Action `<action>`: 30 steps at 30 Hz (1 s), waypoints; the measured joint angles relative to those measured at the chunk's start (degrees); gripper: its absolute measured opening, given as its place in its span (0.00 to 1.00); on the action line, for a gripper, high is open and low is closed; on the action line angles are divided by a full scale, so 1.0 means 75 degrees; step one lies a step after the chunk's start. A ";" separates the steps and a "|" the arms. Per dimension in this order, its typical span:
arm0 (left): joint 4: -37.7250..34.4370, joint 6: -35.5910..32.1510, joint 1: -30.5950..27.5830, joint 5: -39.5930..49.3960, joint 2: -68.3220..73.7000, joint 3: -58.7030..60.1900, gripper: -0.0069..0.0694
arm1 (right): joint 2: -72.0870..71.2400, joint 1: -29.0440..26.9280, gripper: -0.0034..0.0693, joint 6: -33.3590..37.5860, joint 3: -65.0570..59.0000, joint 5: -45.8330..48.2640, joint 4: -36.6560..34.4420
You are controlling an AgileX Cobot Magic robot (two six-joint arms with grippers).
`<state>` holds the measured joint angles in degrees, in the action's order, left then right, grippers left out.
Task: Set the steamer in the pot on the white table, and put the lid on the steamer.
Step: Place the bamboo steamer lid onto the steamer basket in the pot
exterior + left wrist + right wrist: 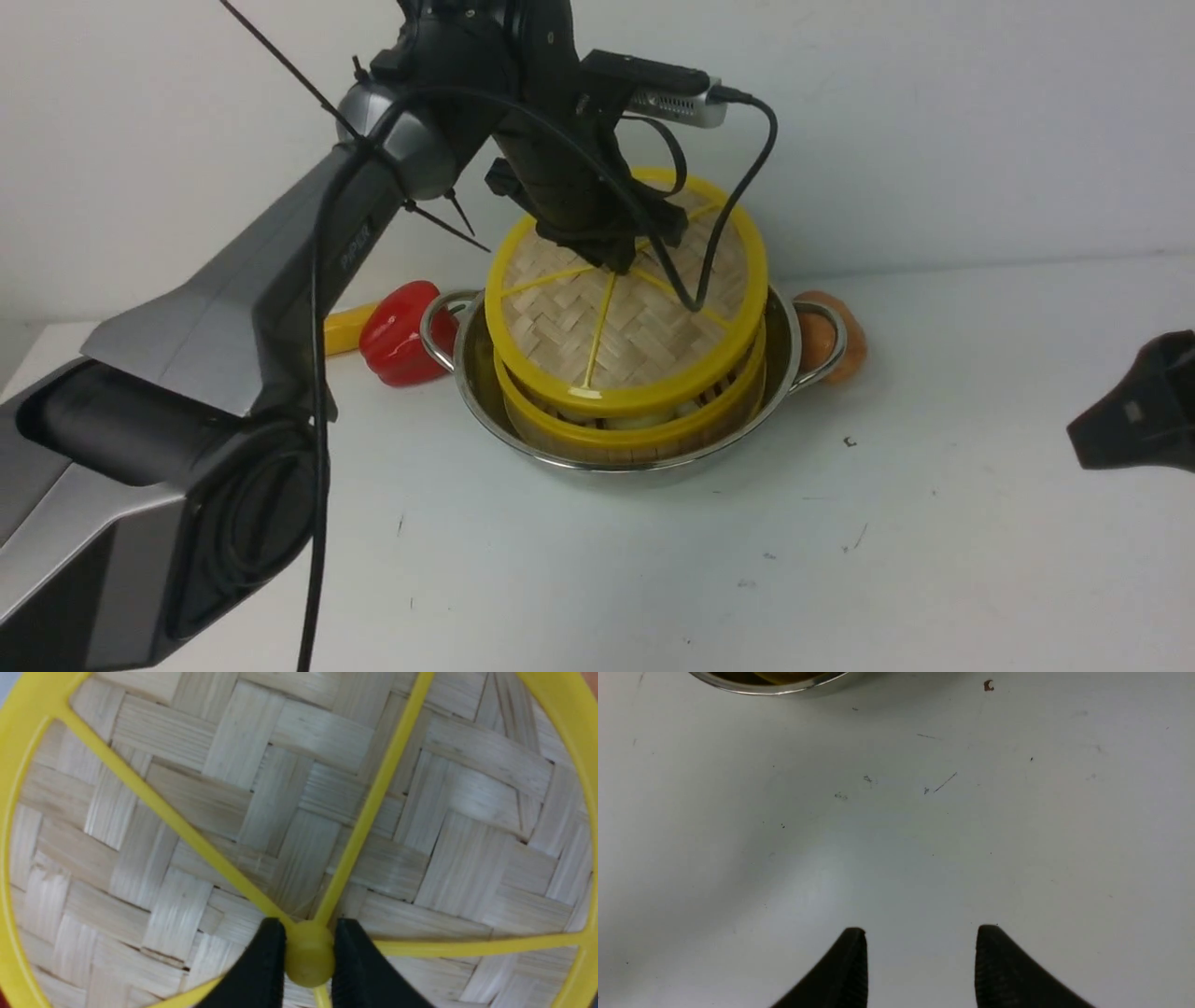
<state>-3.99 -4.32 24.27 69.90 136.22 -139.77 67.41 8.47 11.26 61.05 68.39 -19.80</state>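
- Over there, the left gripper has its jaws closed on the yellow central knob of the lid.
- That woven lid is over the steamer, tilted, with a gap showing between them on the near side.
- The steamer is sitting inside the shiny pot on the white table.
- Just left of the pot I see a red pepper, and something yellow beyond it.
- Something orange-brown is by the pot's right handle.
- Off to the right, the right gripper has its jaws apart, nothing between them.
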 joint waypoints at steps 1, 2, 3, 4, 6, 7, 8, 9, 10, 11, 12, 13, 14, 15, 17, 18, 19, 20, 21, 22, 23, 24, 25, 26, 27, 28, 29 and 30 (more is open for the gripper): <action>0.0008 0.0028 0.0025 0.0000 0.0000 0.0000 0.24 | 0.0000 0.0000 0.49 0.0000 0.0000 0.0000 0.0000; 0.0008 0.0061 0.0065 0.0000 0.0000 0.0000 0.24 | 0.0000 0.0000 0.49 0.0000 0.0000 0.0000 0.0000; 0.0008 0.0080 0.0074 0.0000 0.0000 0.0000 0.24 | 0.0000 0.0000 0.49 0.0000 0.0000 0.0000 0.0000; 0.0008 0.0131 0.0126 0.0000 0.0000 0.0000 0.24 | 0.0000 0.0000 0.49 0.0000 0.0000 0.0000 0.0000; 0.0008 0.0161 0.0160 0.0000 0.0000 0.0000 0.24 | 0.0000 0.0000 0.49 0.0000 0.0000 -0.0007 0.0000; 0.0008 0.0183 0.0184 0.0000 0.0000 0.0000 0.24 | 0.0000 0.0000 0.49 0.0008 0.0000 -0.0007 0.0000; 0.0016 0.0201 0.0200 0.0010 0.0000 0.0000 0.24 | 0.0000 0.0000 0.49 0.0024 0.0000 -0.0007 0.0000; 0.0050 0.0242 0.0216 0.0008 -0.0013 0.0000 0.24 | 0.0000 0.0000 0.49 0.0040 0.0000 -0.0007 0.0000; 0.0072 0.0264 0.0216 0.0008 -0.0031 0.0000 0.24 | 0.0000 0.0000 0.49 0.0048 0.0000 -0.0024 0.0007; 0.0116 0.0305 0.0218 0.0016 -0.0115 0.0029 0.24 | 0.0000 0.0000 0.49 0.0055 0.0000 -0.0040 0.0007; 0.0115 0.0315 0.0218 0.0025 -0.0115 0.0036 0.24 | 0.0000 0.0000 0.49 0.0055 0.0000 -0.0040 0.0007; 0.0162 0.0331 0.0218 0.0032 -0.0298 0.0139 0.24 | 0.0000 0.0000 0.49 0.0055 0.0000 -0.0046 0.0014; 0.0181 0.0347 0.0218 0.0035 -0.0451 0.0242 0.24 | 0.0000 0.0000 0.49 0.0055 0.0000 -0.0055 0.0014; 0.0189 0.0357 0.0218 0.0035 -0.0660 0.0374 0.24 | 0.0000 0.0000 0.49 0.0055 0.0000 -0.0055 0.0014; 0.0198 0.0378 0.0218 0.0035 -0.0954 0.0539 0.24 | 0.0000 0.0000 0.49 0.0055 0.0000 -0.0055 0.0014; 0.0226 0.0383 0.0218 0.0035 -0.1287 0.0815 0.24 | 0.0000 0.0000 0.49 0.0055 0.0000 -0.0061 0.0015; 0.0278 0.0383 0.0218 0.0035 -0.1608 0.1023 0.24 | 0.0000 0.0000 0.49 0.0055 0.0000 -0.0061 0.0015; 0.0374 0.0383 0.0225 0.0035 -0.1894 0.1303 0.24 | 0.0000 0.0000 0.49 0.0055 0.0000 -0.0061 0.0015; 0.0453 0.0383 0.0225 0.0035 -0.2073 0.1443 0.24 | 0.0000 0.0000 0.49 0.0055 0.0000 -0.0078 0.0015; 0.0531 0.0383 0.0210 0.0035 -0.2188 0.1590 0.24 | 0.0000 0.0000 0.49 0.0055 0.0000 -0.0101 0.0015; 0.0598 0.0375 0.0197 0.0035 -0.2216 0.1687 0.24 | 0.0000 0.0000 0.49 0.0055 0.0000 -0.0125 0.0015; 0.0639 0.0352 0.0158 0.0035 -0.2226 0.1800 0.24 | 0.0000 0.0000 0.49 0.0055 0.0000 -0.0183 0.0008; 0.0645 0.0333 0.0130 0.0048 -0.2176 0.1855 0.24 | 0.0000 0.0000 0.49 0.0055 0.0000 -0.0210 0.0008; 0.0645 0.0320 0.0122 0.0045 -0.2127 0.1883 0.24 | 0.0000 0.0000 0.49 0.0055 0.0000 -0.0232 0.0001; 0.0626 0.0283 0.0092 0.0059 -0.1995 0.1926 0.24 | 0.0000 0.0000 0.49 0.0055 0.0000 -0.0240 0.0001; 0.0618 0.0226 0.0075 0.0059 -0.1864 0.1935 0.24 | 0.0000 0.0000 0.49 0.0055 0.0000 -0.0240 0.0001; 0.0618 0.0168 0.0059 0.0059 -0.1706 0.1966 0.24 | 0.0000 0.0000 0.49 0.0055 0.0000 -0.0240 0.0001; 0.0618 0.0168 0.0060 0.0059 -0.1680 0.1963 0.24 | 0.0000 0.0000 0.49 0.0055 0.0000 -0.0240 0.0001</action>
<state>0.65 -3.06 24.72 70.34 123.62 -125.05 67.41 8.47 11.68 61.05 66.59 -19.80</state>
